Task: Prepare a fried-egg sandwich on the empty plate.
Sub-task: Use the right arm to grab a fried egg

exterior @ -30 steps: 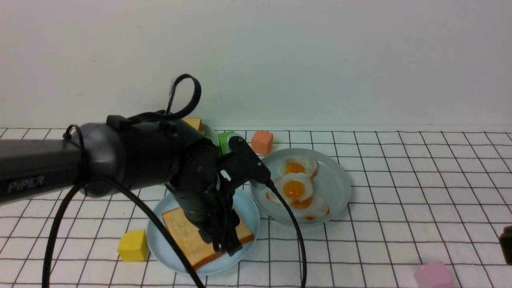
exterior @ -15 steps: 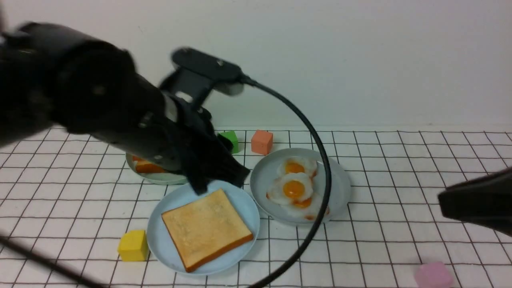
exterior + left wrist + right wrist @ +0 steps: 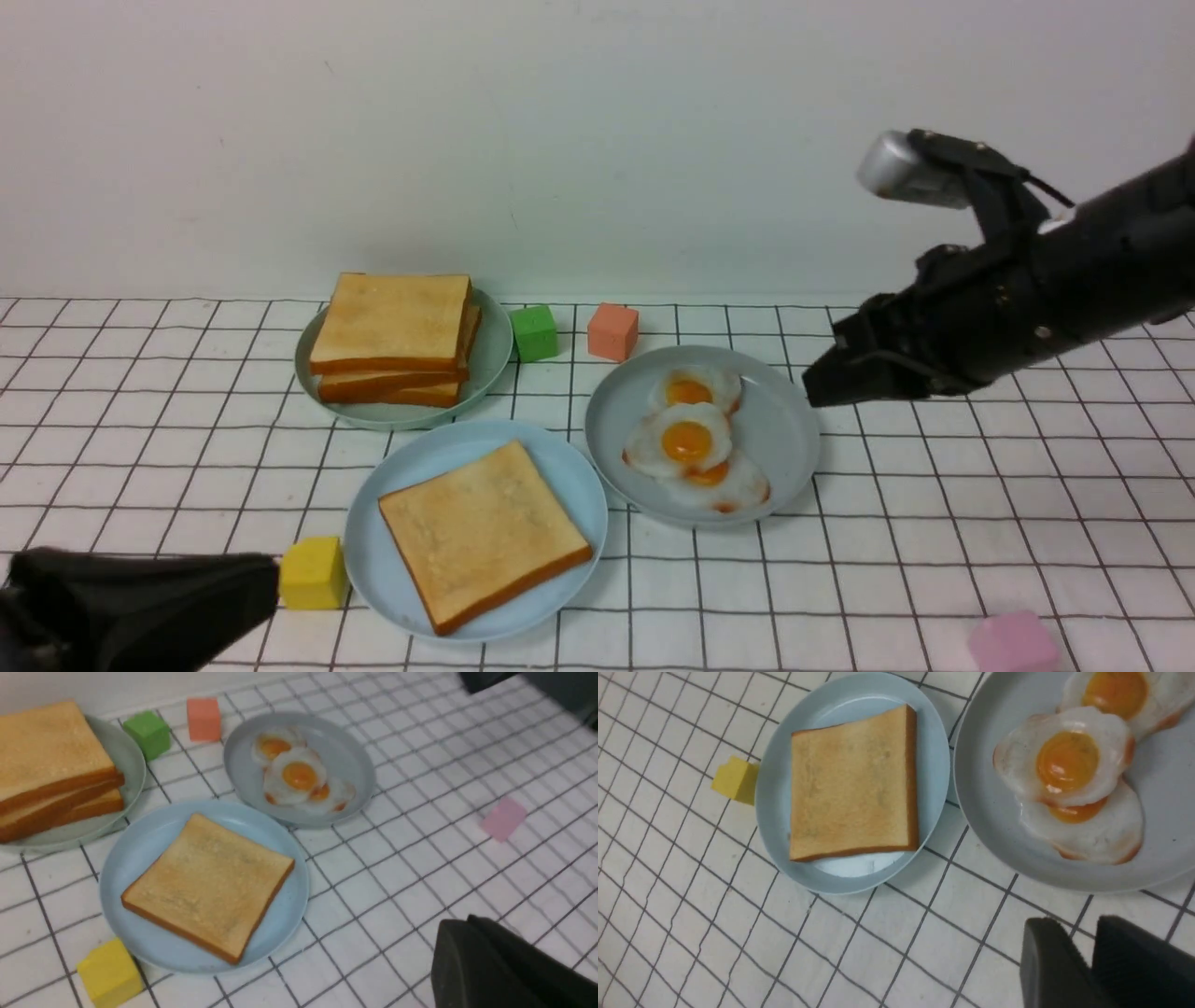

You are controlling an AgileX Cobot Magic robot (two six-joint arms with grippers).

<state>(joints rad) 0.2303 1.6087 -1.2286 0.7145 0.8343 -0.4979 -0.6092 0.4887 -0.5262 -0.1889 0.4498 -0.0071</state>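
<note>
left claw [image 3: 264, 586] closed | right claw [image 3: 1092, 940] seemingly slightly parted | toast slice [image 3: 481, 532] on blue plate [image 3: 366, 562] near bench's [image 3: 934, 560] front edge

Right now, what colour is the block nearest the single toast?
The block is yellow, clearest in the front view.

1. Above the toast slice [image 3: 484, 532] on the sky-blue plate [image 3: 366, 553], the air is free.
2. A yellow cube [image 3: 312, 573] blocks that plate's left side.
3. The grey-blue plate [image 3: 794, 448] of 3 fried eggs [image 3: 691, 443] crowds its right rim; the right gripper [image 3: 814, 392] hangs beside that plate's right edge.
4. A green cube [image 3: 534, 333] and a salmon cube [image 3: 612, 331] stand behind.
5. Right side: bare cloth [image 3: 980, 523], 1 pink cube [image 3: 1013, 642].
</note>
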